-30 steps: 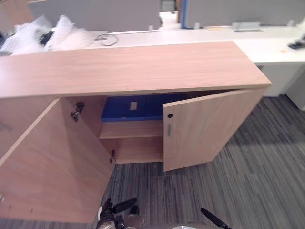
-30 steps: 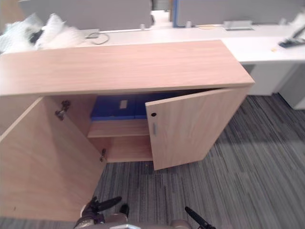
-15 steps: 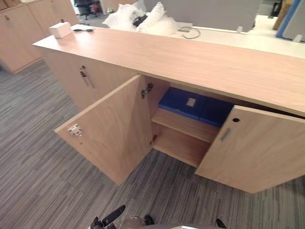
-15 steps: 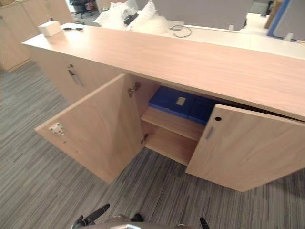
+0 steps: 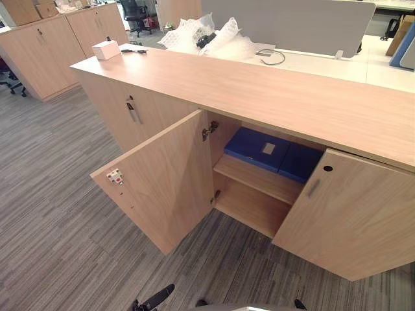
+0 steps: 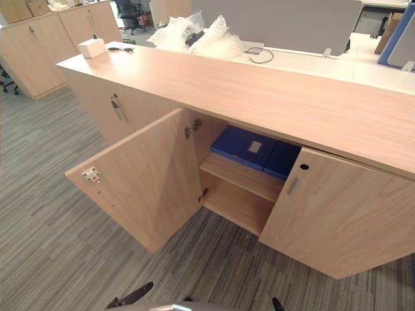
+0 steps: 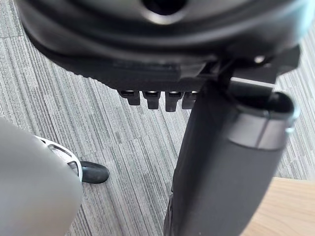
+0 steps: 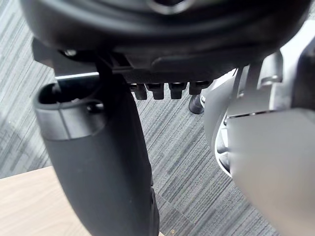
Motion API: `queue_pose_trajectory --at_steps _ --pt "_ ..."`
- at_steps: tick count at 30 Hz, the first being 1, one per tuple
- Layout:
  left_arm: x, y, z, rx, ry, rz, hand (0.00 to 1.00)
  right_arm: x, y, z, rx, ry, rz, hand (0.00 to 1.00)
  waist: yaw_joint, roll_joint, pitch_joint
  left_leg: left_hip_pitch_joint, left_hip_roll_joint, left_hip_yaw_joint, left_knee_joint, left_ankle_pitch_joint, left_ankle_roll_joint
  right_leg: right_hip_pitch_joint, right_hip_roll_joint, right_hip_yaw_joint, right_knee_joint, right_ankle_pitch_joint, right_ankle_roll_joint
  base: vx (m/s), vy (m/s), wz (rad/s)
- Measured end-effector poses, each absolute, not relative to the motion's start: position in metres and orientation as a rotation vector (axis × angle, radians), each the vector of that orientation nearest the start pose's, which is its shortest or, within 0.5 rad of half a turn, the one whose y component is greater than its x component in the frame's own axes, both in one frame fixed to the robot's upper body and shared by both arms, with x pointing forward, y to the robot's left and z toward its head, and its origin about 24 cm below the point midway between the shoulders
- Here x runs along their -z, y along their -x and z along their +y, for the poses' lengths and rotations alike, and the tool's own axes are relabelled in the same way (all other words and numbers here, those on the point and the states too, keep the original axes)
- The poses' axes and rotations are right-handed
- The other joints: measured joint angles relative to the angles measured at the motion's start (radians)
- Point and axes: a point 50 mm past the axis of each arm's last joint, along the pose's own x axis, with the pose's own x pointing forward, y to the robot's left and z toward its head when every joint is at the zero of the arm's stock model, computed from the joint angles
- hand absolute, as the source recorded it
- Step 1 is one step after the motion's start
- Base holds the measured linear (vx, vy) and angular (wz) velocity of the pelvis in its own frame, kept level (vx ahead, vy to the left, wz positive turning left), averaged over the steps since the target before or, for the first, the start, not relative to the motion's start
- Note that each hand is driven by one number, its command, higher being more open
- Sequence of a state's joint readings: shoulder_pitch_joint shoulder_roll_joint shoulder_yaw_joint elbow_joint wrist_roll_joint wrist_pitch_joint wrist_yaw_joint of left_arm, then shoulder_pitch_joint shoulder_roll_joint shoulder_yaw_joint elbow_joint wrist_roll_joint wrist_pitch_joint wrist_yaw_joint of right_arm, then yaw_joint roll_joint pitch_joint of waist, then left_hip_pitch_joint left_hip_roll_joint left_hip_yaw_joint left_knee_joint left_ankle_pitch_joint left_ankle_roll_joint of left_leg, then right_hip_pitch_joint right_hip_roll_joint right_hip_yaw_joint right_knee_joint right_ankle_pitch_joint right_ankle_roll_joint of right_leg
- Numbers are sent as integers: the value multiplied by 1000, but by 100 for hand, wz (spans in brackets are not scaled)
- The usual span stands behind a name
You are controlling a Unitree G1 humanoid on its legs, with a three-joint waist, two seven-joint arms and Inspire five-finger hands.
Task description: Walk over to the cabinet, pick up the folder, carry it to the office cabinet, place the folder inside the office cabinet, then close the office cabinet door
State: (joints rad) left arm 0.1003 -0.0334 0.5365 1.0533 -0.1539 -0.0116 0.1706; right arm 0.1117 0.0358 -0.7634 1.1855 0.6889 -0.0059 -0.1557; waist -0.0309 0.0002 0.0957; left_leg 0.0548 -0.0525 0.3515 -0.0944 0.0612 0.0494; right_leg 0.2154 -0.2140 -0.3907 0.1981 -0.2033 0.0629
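Where the right door (image 5: 347, 214) stands, the folder (image 5: 259, 148) is partly hidden.

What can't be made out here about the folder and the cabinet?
Blue folder: rear hidden under the cabinet top in both eye views; whether one folder or two is unclear.
Right door: cut off by the picture's right edge, both eye views.
Lower shelf: right part hidden behind the right door.
White box on the cabinet top: too small to identify.

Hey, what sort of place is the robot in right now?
Most likely an open-plan office: a long wooden cabinet with blue folders on its shelf, desks with grey divider screens behind it, and striped grey carpet.
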Motion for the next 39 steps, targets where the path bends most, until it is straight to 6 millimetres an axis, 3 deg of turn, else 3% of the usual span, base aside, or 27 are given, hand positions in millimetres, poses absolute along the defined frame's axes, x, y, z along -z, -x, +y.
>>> queue_pose_trajectory --at_steps 3,5,7,10,14,16,17,19,20,21,25,28,34,39 --pt "164 -64 219 -790 323 1115 100 177 -15 -201 1283 -987 1041 100 -1 -10 3 7 0 1 0 -6 -8 19 5 0 -30 0 -1 35 -42 -3" --pt "159 -66 243 -838 282 1101 100 177 -16 -199 1273 -998 1039 100 -2 -22 12 18 1 2 0 -11 -14 38 9 2 -49 2 -3 46 -26 -3" --pt "146 -71 283 -895 200 1061 100 178 -14 -197 1266 -1003 1047 100 -1 -23 12 36 12 5 0 -24 -22 51 17 7 -52 10 -17 64 -21 -10" --pt "109 -89 350 -948 8 949 100 178 -13 -198 1270 -1026 1029 100 4 -24 8 46 29 18 0 -34 -35 49 34 17 -48 24 -39 65 -13 -14" --pt "63 -122 394 -956 -149 779 100 177 -7 -204 1321 -1060 995 100 11 0 7 69 34 24 7 -42 -26 47 33 23 -14 32 -52 108 0 -6" --pt "54 -137 396 -928 -172 732 100 177 -6 -207 1326 -1072 984 100 11 27 6 83 53 17 7 -45 -21 26 38 34 42 37 -59 99 -16 -7" --pt "50 -145 394 -900 -192 713 100 176 -5 -210 1322 -1072 977 100 10 42 -2 84 70 11 7 -45 -21 14 51 46 25 0 -34 46 -43 -11" --pt "46 -162 388 -837 -221 689 100 176 -8 -210 1307 -1079 971 100 10 44 0 94 87 -3 8 -45 -23 -15 80 46 -75 -3 -34 4 -128 -4" --pt "45 -166 386 -817 -237 684 100 177 -8 -209 1305 -1082 973 100 10 34 -3 97 81 -2 9 -46 -32 -29 81 48 -105 43 -33 -14 -189 11" --pt "49 -169 379 -775 -278 705 100 176 -4 -211 1311 -1077 974 100 4 36 -11 104 83 -12 9 -53 -58 -19 80 50 -104 34 -1 16 -162 7" --pt "46 -179 362 -694 -301 657 100 176 -3 -215 1309 -1067 964 100 19 66 -12 100 115 -17 9 -47 -78 -20 118 56 -110 34 -7 14 -148 4" --pt "37 -189 350 -623 -278 560 100 175 -5 -217 1298 -1059 960 100 24 63 -14 100 124 -25 9 -47 -81 -17 130 59 -110 36 -24 -1 -93 4" --pt "35 -187 342 -547 -258 528 100 175 -8 -216 1267 -1044 965 100 34 50 -14 102 115 -31 9 -49 -84 -14 118 68 -110 42 -38 -10 22 3" --pt "35 -190 336 -463 -303 533 100 176 -9 -212 1257 -1053 972 100 41 39 -17 109 97 -36 9 -52 -80 -2 99 70 -118 53 -29 -52 64 4"
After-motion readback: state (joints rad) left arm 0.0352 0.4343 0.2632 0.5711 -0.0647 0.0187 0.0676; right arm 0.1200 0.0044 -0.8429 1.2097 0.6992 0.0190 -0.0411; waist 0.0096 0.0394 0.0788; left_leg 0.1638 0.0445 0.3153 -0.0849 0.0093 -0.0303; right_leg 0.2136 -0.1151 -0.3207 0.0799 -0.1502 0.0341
